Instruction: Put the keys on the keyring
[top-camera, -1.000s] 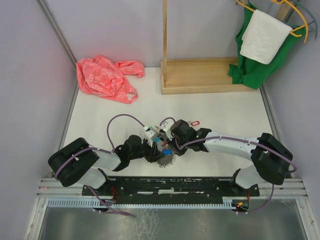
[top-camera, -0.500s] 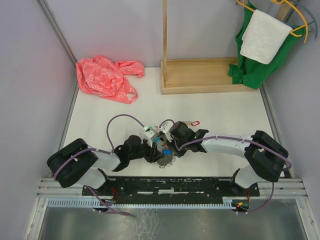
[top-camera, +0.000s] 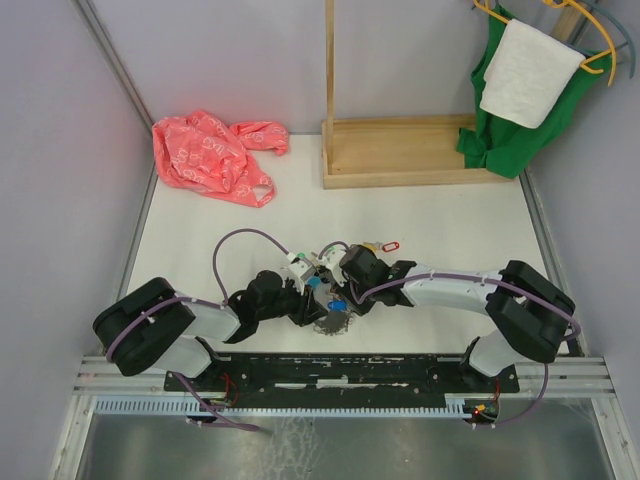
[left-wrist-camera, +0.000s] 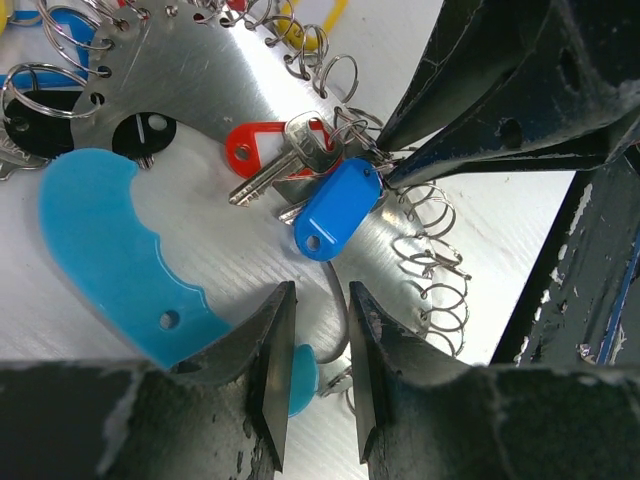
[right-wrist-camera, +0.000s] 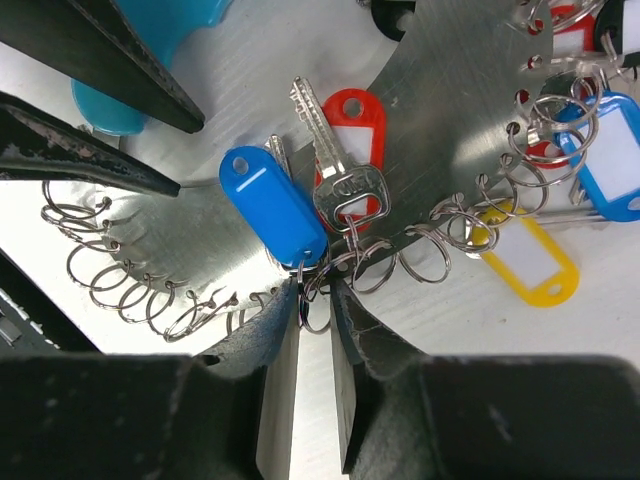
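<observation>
My right pincer is narrow and is still part open around the split ring of the blue-tag key, low at frame centre by the keyring edge. The ring seems thin, stiff and slippery; best to hold its wire.

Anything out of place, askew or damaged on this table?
Nothing looks spilled or damaged. One red tag, probably a loose key, lies alone on the table, apart from the keyring, where the right gripper is part open at the blue-tagged key's small ring.
</observation>
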